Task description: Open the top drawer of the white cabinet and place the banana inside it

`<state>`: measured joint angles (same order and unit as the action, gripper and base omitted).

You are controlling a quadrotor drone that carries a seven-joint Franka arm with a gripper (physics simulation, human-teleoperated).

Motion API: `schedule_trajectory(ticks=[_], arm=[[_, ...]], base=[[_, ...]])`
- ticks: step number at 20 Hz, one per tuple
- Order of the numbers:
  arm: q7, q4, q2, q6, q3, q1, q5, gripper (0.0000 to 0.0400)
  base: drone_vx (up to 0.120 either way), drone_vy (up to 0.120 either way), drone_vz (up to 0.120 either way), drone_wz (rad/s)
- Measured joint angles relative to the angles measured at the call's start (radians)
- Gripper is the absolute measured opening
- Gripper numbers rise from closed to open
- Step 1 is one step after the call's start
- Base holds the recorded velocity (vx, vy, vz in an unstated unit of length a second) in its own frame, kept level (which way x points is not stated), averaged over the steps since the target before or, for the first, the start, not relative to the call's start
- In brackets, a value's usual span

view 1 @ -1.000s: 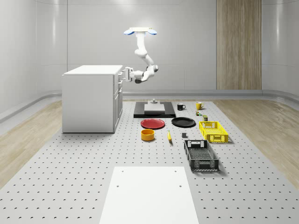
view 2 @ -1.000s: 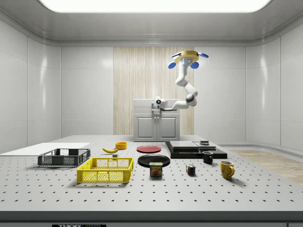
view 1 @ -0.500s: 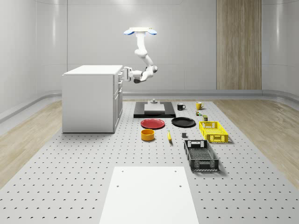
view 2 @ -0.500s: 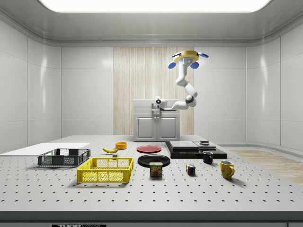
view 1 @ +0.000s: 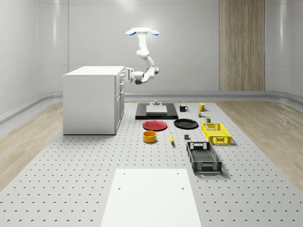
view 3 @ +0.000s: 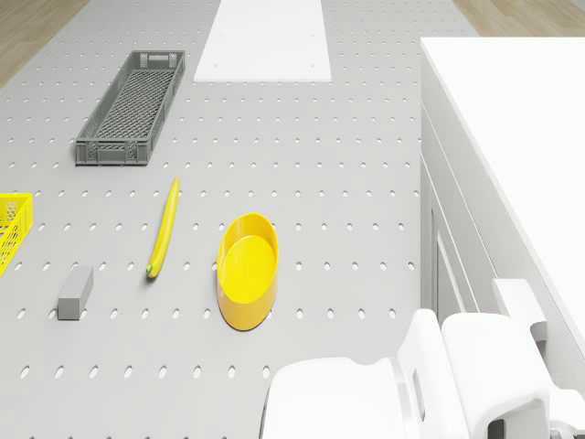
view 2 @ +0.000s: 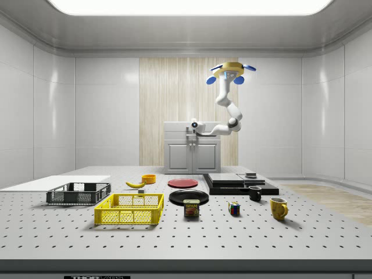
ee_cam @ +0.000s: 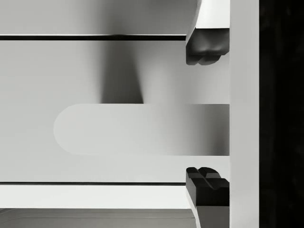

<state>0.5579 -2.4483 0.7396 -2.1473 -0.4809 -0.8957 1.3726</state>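
Note:
The white cabinet stands on the table at the whole-scene view's left, its top drawer front shut. My drone hovers high, beside the cabinet's front. The arm reaches down and across to the top drawer. My gripper is open, its fingertips straddling the rounded drawer handle with a gap on each side. The banana lies flat on the table beside a yellow bowl, well away from the gripper. In the drone view the banana lies between the bowl and a grey crate.
A red plate, a black plate and a black platform lie by the cabinet's front. A yellow crate and a dark grey crate stand toward the whole-scene view's right. A white sheet lies near the front.
The arm's elbow has drawn slightly toward the cabinet and the gripper sits a little closer to the drawer front. The drone, the banana and the drawer have not moved.

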Motion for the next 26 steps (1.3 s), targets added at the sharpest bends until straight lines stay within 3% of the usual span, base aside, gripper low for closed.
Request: schedule_trajectory(ticks=[4,6,7,8,11,15,16,20,24,25,26], arm=[[-0.003,0.001,-0.007,0.012,0.012,0.019,0.010,0.0161],[0.058,0.008,-0.005,0.014,0.021,0.027,-0.012,0.0193],[0.128,0.019,0.006,0.011,0.026,0.026,-0.051,0.0255],[0.148,0.024,0.014,0.004,0.022,0.018,-0.078,0.0278],[0.092,0.012,0.011,0.008,0.013,0.018,-0.057,0.0213],[0.064,-0.002,0.021,0.036,-0.004,0.040,-0.060,0.0174],[0.003,-0.014,0.016,0.047,-0.015,0.047,-0.048,0.0158],[0.021,-0.019,0.036,0.090,-0.030,0.084,-0.071,0.0128],[0.054,-0.021,0.056,0.134,-0.055,0.117,-0.111,0.0136],[0.089,-0.016,0.065,0.144,-0.059,0.125,-0.130,0.0171],[0.117,-0.002,0.095,0.152,-0.067,0.127,-0.205,0.0239]], base=[[0.000,0.000,0.000,0.000],[0.000,0.000,0.000,0.000],[0.000,0.000,0.000,0.000],[0.000,0.000,0.000,0.000],[0.000,0.000,0.000,0.000],[0.000,0.000,0.000,0.000],[0.000,0.000,0.000,0.000],[0.000,0.000,0.000,0.000],[0.000,0.000,0.000,0.000],[0.000,0.000,0.000,0.000],[0.000,0.000,0.000,0.000]])
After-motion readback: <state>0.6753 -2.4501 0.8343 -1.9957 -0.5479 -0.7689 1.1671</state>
